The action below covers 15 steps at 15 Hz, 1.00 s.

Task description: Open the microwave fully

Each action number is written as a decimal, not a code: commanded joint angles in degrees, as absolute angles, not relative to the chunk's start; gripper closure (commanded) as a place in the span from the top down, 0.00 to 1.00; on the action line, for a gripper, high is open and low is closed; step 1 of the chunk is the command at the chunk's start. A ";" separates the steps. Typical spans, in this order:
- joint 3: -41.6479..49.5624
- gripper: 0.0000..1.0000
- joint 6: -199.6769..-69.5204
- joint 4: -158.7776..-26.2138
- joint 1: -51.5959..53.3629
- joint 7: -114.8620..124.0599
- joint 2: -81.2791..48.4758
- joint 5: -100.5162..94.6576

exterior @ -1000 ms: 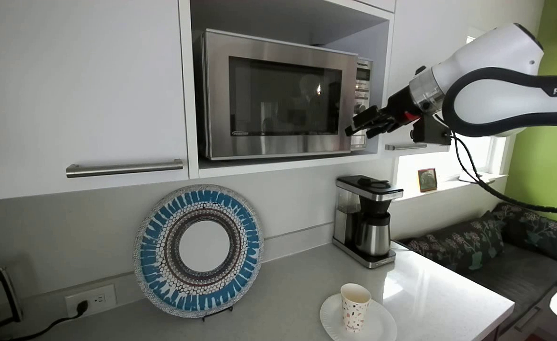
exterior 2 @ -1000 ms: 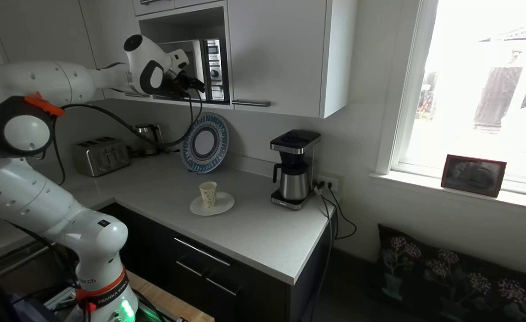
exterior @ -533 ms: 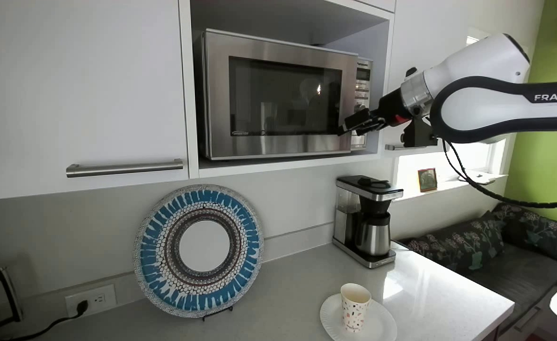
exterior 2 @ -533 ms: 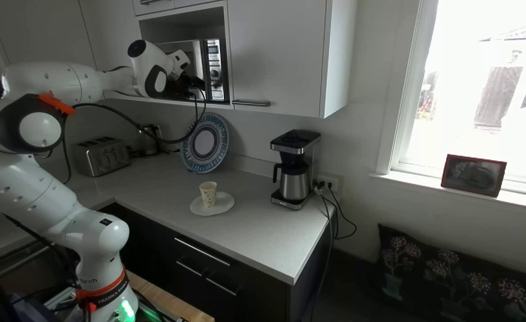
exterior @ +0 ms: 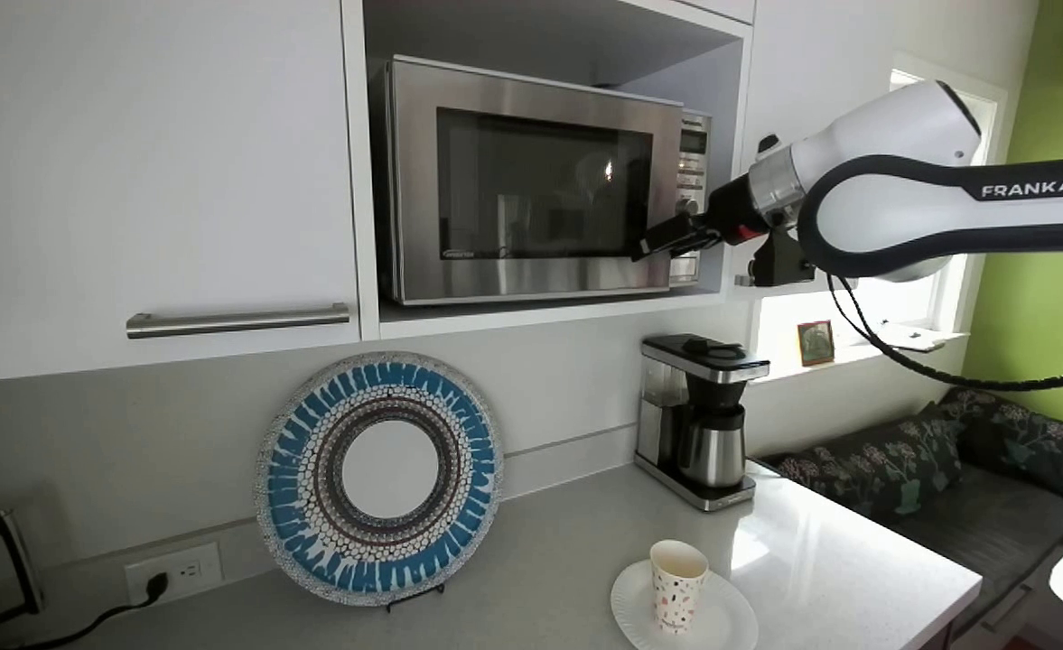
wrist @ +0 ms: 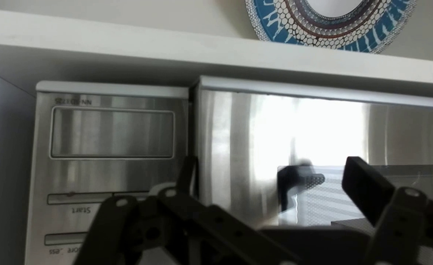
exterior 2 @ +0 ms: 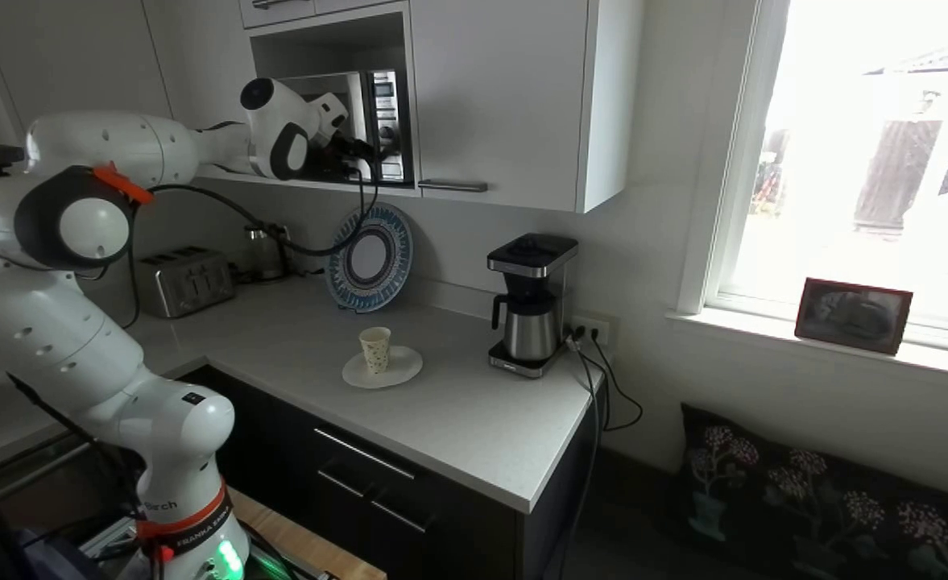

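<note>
The wrist view shows a shiny silver microwave just ahead of the gripper, its door sticking out past the button panel. The gripper's two fingers are apart. Below them stands a coffee maker.

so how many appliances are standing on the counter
3: the coffee maker near the right end of the counter in an exterior view, and, farther left, the toaster with what looks like a kettle to its right. The arm may hide more.
</note>
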State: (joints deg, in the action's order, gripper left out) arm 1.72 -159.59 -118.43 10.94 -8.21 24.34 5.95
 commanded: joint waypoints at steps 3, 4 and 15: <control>4.76 1.00 -157.92 -117.43 15.31 -13.33 23.90 11.57; 5.16 1.00 -157.33 -117.55 15.85 -13.83 24.29 12.43; 3.86 1.00 -136.93 -118.28 14.81 -12.77 34.26 13.37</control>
